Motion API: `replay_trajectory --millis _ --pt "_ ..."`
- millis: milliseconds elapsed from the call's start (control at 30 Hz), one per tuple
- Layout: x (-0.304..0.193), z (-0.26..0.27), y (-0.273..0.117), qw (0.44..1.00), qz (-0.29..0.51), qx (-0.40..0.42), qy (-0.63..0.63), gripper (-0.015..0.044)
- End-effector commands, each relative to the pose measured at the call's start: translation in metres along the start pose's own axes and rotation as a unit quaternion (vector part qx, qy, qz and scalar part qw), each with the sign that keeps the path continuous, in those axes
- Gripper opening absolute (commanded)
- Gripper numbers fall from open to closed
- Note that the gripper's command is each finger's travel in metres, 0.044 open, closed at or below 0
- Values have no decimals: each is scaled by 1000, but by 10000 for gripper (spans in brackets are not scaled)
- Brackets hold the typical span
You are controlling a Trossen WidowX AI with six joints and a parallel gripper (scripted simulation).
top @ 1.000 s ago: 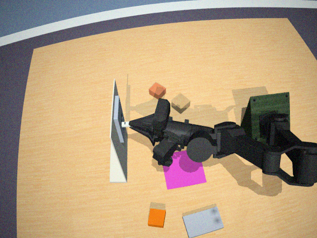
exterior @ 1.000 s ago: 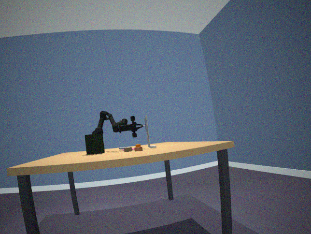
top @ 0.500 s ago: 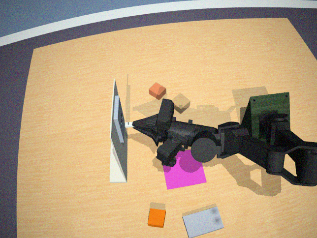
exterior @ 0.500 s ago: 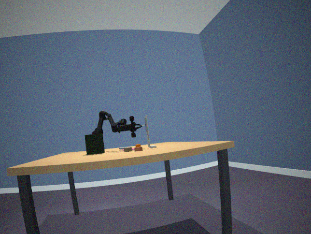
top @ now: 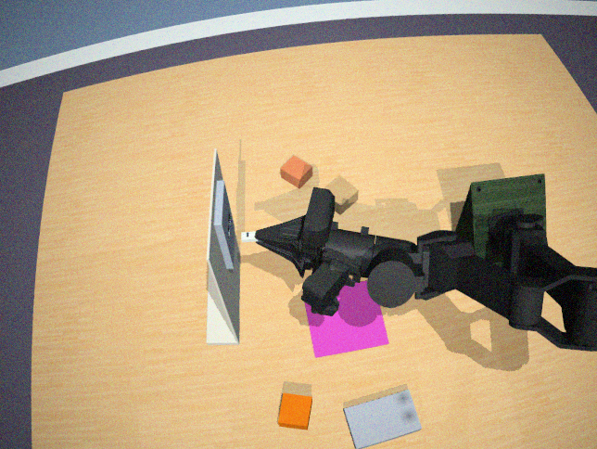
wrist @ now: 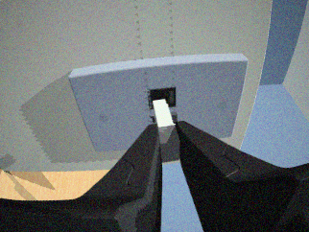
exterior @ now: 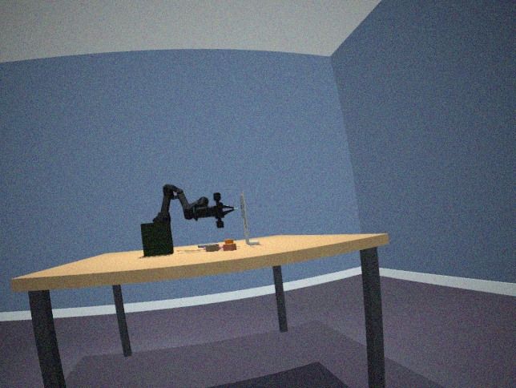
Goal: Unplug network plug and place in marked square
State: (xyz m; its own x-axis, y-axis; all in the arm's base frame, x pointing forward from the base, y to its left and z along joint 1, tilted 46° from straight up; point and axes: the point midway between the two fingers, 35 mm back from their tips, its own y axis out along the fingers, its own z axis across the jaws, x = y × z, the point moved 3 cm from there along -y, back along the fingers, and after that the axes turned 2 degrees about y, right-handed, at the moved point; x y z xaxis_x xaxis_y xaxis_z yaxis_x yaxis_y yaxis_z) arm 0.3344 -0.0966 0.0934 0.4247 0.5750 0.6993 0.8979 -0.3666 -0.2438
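One plug (top: pixel 247 237) (wrist: pixel 164 114) sat pinched in my claw (top: pixel 257 236) (exterior: pixel 235 208) (wrist: pixel 166 131), clear of the socket (wrist: pixel 168 94) and just in front of it. I had the arm (top: pixel 449 261) (exterior: pixel 183 203) reaching roughly level toward the upright panel (top: pixel 212 241) (exterior: pixel 245 216) (wrist: pixel 206 29), above the table (top: pixel 145 193) (exterior: pixel 292 250) (wrist: pixel 72 184).

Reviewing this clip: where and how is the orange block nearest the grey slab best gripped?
I'd take the orange block by two opposite upright sides, coming straight down from above. Its flat, squarish top and straight edges suggest the jaws would seat evenly, and the grey slab lies apart, leaving room. First, though, the gripper must put down the white plug.
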Motion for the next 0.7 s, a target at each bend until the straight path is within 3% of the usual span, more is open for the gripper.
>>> replay_trajectory --millis 0,667 --pt "-2 1 -4 1000 4 1 1 0" --pt "-1 1 -13 1000 4 1 1 0"
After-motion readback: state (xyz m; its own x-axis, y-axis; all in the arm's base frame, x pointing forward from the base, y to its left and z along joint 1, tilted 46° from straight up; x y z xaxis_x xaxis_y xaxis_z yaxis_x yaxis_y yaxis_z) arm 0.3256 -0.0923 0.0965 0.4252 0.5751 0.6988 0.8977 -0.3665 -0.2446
